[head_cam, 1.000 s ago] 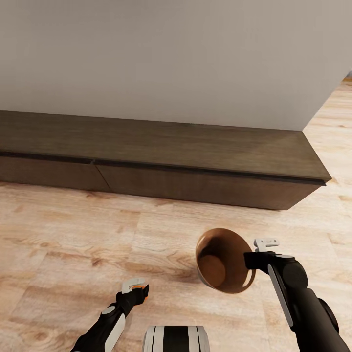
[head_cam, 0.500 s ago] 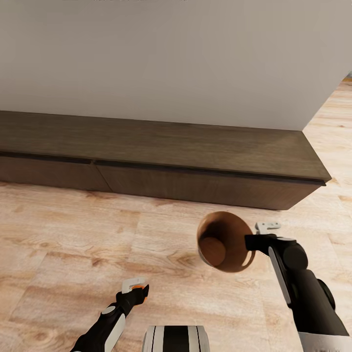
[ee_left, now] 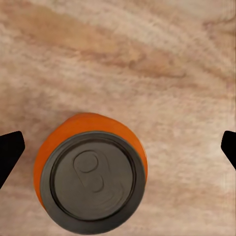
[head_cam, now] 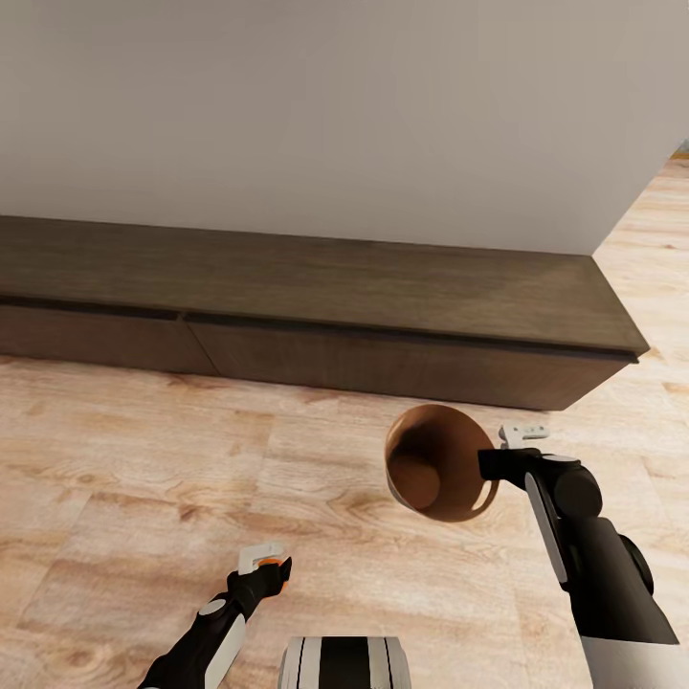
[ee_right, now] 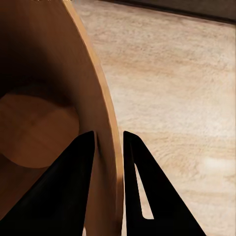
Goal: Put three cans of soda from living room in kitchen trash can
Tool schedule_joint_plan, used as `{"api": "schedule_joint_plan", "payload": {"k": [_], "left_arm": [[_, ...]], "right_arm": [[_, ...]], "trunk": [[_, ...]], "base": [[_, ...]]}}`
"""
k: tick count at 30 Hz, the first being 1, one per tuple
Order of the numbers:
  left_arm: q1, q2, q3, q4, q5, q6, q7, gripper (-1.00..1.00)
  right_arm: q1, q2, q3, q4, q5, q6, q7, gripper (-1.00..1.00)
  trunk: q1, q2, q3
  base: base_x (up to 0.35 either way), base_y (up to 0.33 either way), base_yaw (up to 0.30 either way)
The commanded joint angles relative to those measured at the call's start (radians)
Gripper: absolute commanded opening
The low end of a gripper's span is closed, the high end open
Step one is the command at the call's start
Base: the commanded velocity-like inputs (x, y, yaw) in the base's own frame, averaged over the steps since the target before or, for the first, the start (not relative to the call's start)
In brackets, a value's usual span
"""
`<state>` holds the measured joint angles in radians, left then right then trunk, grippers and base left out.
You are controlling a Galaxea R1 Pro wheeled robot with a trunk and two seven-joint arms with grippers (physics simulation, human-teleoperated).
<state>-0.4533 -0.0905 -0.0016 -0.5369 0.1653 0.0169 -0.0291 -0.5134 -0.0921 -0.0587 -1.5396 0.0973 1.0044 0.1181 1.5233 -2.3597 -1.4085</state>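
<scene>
Right claw (head_cam: pixel 491 466) clamped on the rim of the tash can (head_cam: pixel 435 459): in the right wrist view one dark finger (ee_right: pixel 69 182) sits inside the copper-brown wall and the other finger (ee_right: pixel 140 182) outside it, the thin wall (ee_right: pixel 105 147) pinched between them. Bin is lifted and tipped, mouth turned toward the head camera, round bottom visible inside. It hangs over the light wood floor (head_cam: pixel 124 478), in front of the long low dark-wood cabinet (head_cam: pixel 316 306), toward that cabinet's right end. Nothing visible inside the bin from the head view.

Left claw (head_cam: pixel 268 565) low at the near left of the head view, fingers pointing down at the floor, a strip of orange showing between them. Left wrist view looks straight down on a can of soda (ee_left: pixel 91 177): bright orange side, grey metal top with the pull tab visible, standing upright on the wood floor. Dark fingertips (ee_left: pixel 10 152) stand well out to either side of the can, not touching it, so the claw is spread wide around it. Can and bin are apart, the can nearer the robot's base (head_cam: pixel 344 662).

Plain pale wall (head_cam: pixel 335 105) behind the cabinet; cabinet top is bare wood.
</scene>
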Motion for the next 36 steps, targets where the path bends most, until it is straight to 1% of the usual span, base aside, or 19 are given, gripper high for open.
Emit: {"api": "schedule_joint_plan", "payload": {"k": [1, 4, 23, 36], "left_arm": [[0.000, 0.000, 0.000, 0.000, 0.000, 0.000, 0.000, 1.00], [0.001, 0.000, 0.000, 0.000, 0.000, 0.000, 0.000, 1.00], [0.000, 0.000, 0.000, 0.000, 0.000, 0.000, 0.000, 1.00], [0.001, 0.000, -0.001, 0.000, 0.000, 0.000, 0.000, 1.00]], "right_arm": [[0.000, 0.000, 0.000, 0.000, -0.011, 0.000, 0.000, -1.00], [0.000, 0.000, 0.000, 0.000, -0.012, 0.000, 0.000, -1.00], [0.000, 0.002, 0.000, 0.000, -0.013, 0.000, 0.000, -1.00], [0.000, 0.002, 0.000, 0.000, -0.013, 0.000, 0.000, -1.00]], "trunk": [[0.004, -0.007, -0.003], [0.015, -0.028, -0.013], [0.015, -0.028, -0.013], [0.015, -0.028, -0.013]], "base": [[0.000, 0.000, 0.000], [0.000, 0.000, 0.000], [0.000, 0.000, 0.000], [-0.037, 0.000, 0.000]]}}
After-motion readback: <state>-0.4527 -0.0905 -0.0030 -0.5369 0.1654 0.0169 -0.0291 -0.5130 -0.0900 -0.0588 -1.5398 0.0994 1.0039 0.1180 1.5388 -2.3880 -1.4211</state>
